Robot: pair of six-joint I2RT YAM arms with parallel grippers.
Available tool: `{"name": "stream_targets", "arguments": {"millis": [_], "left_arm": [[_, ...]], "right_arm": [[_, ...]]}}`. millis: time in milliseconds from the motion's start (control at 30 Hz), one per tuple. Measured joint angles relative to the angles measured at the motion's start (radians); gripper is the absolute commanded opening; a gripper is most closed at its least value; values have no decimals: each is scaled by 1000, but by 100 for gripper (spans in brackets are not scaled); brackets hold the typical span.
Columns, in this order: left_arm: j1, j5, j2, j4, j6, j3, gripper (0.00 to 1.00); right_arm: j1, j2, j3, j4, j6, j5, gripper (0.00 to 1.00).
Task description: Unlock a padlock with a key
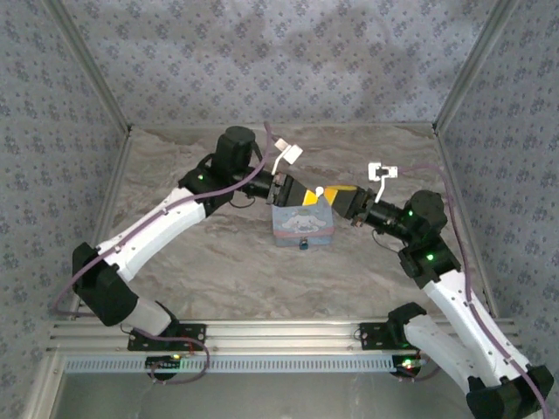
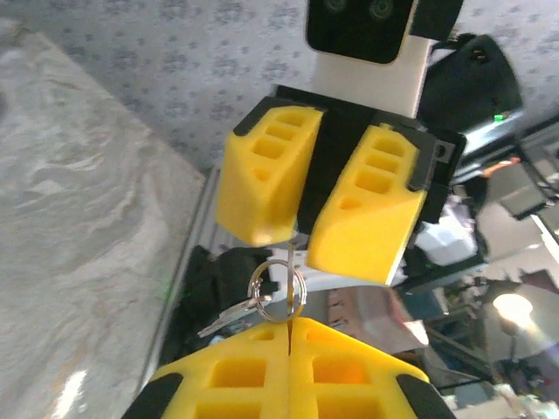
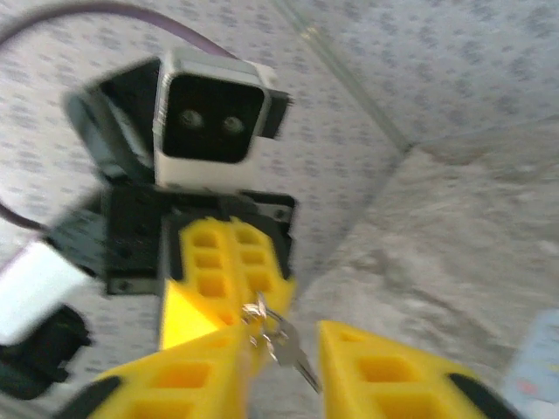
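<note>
Barely discernible, the tiny dark grey-blue metal padlock (image 1: 303, 245) sits beside the pale blue tin box (image 1: 304, 225), nearward of the left claw (image 2: 288, 325), which is clamped on a silver key ring (image 2: 278, 292), and the gaping right claw (image 2: 306, 247).

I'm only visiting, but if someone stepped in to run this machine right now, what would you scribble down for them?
Left gripper: shut on the ring of the keys, held in the air near the tin.
Right gripper: open, facing it, fingertips close to the ring, gripping nothing.
Padlock: at the near face of the blue tin; too small to tell if it is locked.
Done: keys are off the table.
Left: get a key into the padlock and turn it.
</note>
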Motion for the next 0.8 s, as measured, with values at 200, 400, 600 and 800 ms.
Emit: {"name": "stream_targets", "arguments": {"millis": [200, 400, 600, 800], "left_arm": [[10, -113, 132, -378, 166, 165, 0], [-4, -235, 232, -679, 308, 232, 0], [-35, -204, 208, -822, 428, 271, 0], [-37, -111, 161, -857, 492, 280, 0]], "right_arm": [[-29, 35, 58, -275, -122, 116, 35], [-31, 94, 51, -361, -189, 107, 35], [-34, 90, -11, -244, -182, -86, 37], [-5, 92, -30, -160, -167, -219, 53]]}}
